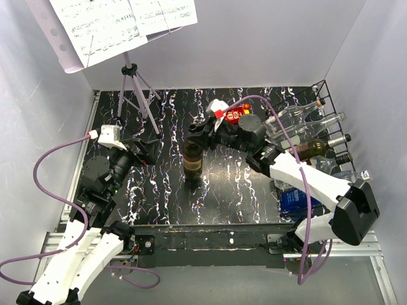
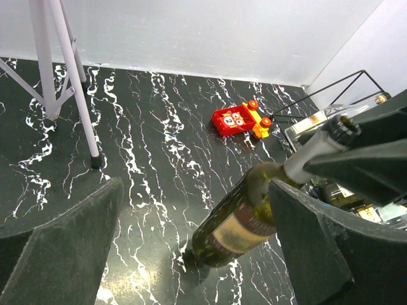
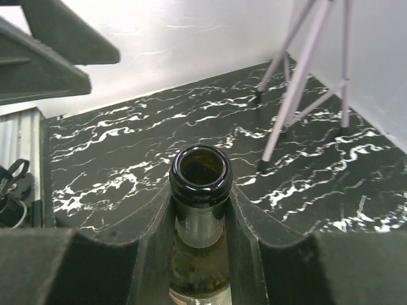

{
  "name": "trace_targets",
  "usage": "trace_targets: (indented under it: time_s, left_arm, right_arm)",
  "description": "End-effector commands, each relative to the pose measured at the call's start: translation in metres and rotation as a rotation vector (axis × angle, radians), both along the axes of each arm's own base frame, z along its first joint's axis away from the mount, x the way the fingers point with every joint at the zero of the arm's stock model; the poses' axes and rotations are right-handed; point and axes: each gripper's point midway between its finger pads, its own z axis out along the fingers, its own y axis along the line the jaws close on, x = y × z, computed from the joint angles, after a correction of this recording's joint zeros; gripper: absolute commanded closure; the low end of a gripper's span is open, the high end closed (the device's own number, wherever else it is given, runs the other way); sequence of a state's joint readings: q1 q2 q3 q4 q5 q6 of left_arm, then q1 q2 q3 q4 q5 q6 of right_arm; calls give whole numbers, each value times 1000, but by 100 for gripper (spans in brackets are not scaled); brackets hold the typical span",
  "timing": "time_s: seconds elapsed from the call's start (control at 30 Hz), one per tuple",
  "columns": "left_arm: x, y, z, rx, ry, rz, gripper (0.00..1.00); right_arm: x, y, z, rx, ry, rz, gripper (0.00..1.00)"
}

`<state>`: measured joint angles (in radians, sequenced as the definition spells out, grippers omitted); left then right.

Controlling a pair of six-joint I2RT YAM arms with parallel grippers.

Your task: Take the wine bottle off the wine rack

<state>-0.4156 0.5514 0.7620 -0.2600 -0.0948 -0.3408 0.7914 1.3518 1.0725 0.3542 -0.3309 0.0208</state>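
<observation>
**Me:** Is my right gripper (image 1: 194,131) on anything?

**Spotter:** Yes. Your right wrist view shows its fingers (image 3: 149,235) pressed against the neck of the dark green glass wine bottle (image 3: 200,171), with the open mouth just above them.

**Me:** And the black thin-wire wine rack (image 1: 331,121)?

**Spotter:** Only the overhead shows it whole. It is well right of that gripper, at the wall, with clear glass bottles (image 1: 299,117) lying in it. I see the held bottle upright below the gripper, base just above the black white-veined tabletop (image 1: 159,190), apart from the rack.

**Me:** My left gripper (image 2: 194,190)?

**Spotter:** Spread wide, holding nothing. The bottle is ahead of it, apart. Its camera shows the tan label (image 2: 238,229) and a red toy car (image 2: 238,119) beyond.
</observation>
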Motion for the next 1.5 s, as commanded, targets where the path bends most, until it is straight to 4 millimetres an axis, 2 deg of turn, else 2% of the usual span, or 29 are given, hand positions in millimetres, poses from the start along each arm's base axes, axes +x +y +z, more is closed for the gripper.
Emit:
trace_targets:
  time_s: [0.0,0.3,0.43,0.5,0.57,0.63,0.73,0.83,1.0,1.2,1.23,1.37,1.43,1.47]
  left_arm:
    - [1,-2,-2,4,-3,-4,2]
    - [2,-15,-6,10,14,-73,2]
    - [0,-25,-7,24,12,-133,2]
    - [-1,-29,-7,34,9,-157,2]
    - [-3,-33,-7,40,9,-181,2]
    - [-5,-42,-4,52,3,-232,2]
    - [-9,-55,-1,72,-3,-297,3]
    - [-11,-66,-4,89,12,-346,5]
    - [-7,-83,-15,121,55,-368,10]
    - [1,-112,-31,163,103,-383,18]
    - [8,-110,-36,172,114,-339,19]
    - [22,-115,-47,187,147,-302,33]
    - [27,-119,-51,192,155,-296,48]
    - [28,-120,-51,191,158,-288,59]
  right_arm:
    - [-15,21,49,165,-173,49,99]
    - [-30,46,6,51,-199,76,98]
    - [-35,47,3,59,-188,64,62]
    - [-35,46,1,59,-172,55,49]
    - [-36,42,6,78,-159,39,32]
    - [-38,36,9,88,-154,25,23]
    - [-44,27,16,92,-142,26,15]
    - [-63,13,22,90,-131,65,13]
    - [-97,-22,11,86,-42,97,13]
    - [-119,-65,4,114,6,48,15]
    - [-122,-71,3,122,5,36,15]
    - [-125,-91,0,139,4,-15,15]
    - [-126,-97,-3,141,7,-25,15]
    - [-127,-99,-5,142,7,-28,15]
